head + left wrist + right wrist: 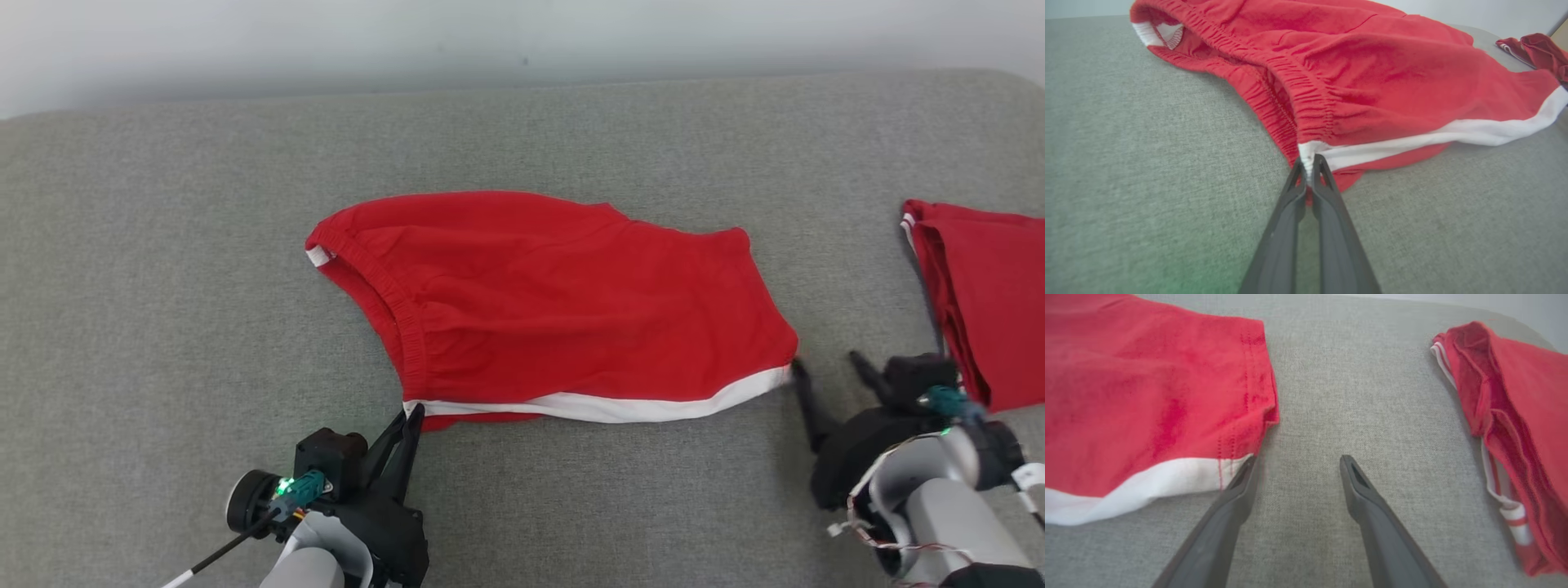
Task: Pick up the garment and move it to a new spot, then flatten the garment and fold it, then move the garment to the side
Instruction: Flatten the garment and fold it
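The grey padded surface [163,327] is carrying everything. The red shorts [555,302] are lying spread ahead of both grippers, with the waistband toward the left one and the leg hem toward the right one. A second red garment [988,302] is lying just beyond the right gripper's outer finger.

The left gripper [1308,163] is pinching the near waistband corner where the white side stripe [1453,134] is ending, its jaws pressed together on the cloth. The right gripper [1298,461] is standing spread and holding nothing. Its finger nearer the shorts is sitting at the hem corner, and the other is hanging over bare upholstery.

The step looks like taking the two near corners for a lift. To do it well, the right gripper should be sliding sideways until the hem corner lies between its fingers, then closing on both layers. After that both arms should be rising evenly, with the striped edge taut and clear of the second garment.

Whether the left pinch is catching both layers is hidden between the fingers. A red flap is poking out beneath the stripe beside them. Whether the right finger is actually touching the hem is hard to tell. The second garment is being cut off by the frame edge.
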### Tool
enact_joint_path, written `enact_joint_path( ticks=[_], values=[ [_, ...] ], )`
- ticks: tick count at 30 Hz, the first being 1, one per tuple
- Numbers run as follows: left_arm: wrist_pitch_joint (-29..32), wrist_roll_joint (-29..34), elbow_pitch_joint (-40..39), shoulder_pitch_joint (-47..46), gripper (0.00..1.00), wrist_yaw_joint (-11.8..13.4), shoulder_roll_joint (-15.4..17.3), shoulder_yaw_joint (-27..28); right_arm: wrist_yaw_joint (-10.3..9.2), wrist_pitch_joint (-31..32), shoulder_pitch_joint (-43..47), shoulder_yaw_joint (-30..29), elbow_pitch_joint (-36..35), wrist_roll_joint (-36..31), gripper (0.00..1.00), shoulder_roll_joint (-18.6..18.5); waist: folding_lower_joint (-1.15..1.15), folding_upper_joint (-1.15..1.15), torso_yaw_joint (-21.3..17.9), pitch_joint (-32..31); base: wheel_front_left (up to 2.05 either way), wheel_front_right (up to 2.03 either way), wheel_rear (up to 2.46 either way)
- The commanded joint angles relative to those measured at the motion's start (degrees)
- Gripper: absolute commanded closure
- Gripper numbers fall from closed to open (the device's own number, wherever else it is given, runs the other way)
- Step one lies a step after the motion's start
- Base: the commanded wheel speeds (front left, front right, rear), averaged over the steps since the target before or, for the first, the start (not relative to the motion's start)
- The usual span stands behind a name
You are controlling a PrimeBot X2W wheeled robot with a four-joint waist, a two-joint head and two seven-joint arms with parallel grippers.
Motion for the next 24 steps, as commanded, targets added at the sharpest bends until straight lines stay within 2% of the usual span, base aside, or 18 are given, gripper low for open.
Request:
enact_joint_path(
  ticks=[1, 6, 10, 16, 24],
  values=[
    [-0.2, 0.1, 0.1, -0.3, 1.0, 0.0, 0.0, 0.0, -0.17, -1.0, 0.6, -1.4, -1.1, 0.1, 0.0, -0.7, 0.0, -0.01, 0.6, 0.3, 0.0, 0.0, 0.0],
    [-0.2, 0.3, 0.4, -0.2, 1.0, -0.1, -0.6, 0.0, -0.16, -2.0, 3.2, -6.6, -5.2, -3.1, 0.0, 0.9, 0.0, -0.01, 0.3, -0.1, 0.0, 0.0, 0.0],
    [-0.3, 0.4, 0.2, 0.3, 1.0, -0.1, -0.6, 0.5, -0.17, -0.6, 5.3, -8.0, -9.2, -4.9, 0.0, 2.7, 0.0, -0.01, -0.3, -0.3, 0.0, 0.0, 0.0],
    [-0.3, 0.6, -0.2, 0.4, 1.0, -0.2, -0.5, 1.0, -0.17, 4.4, 7.7, -5.8, -13.4, -3.7, 0.0, 3.9, 0.0, -0.01, -0.9, -0.1, 0.0, 0.0, 0.0],
    [-0.3, 1.3, -0.4, -0.4, 1.0, -0.5, -1.0, 1.1, -0.16, 9.9, 5.4, -4.7, -10.7, -3.2, 0.0, 4.4, 0.0, -0.01, -0.2, 1.2, 0.0, 0.0, 0.0]
  ],
)
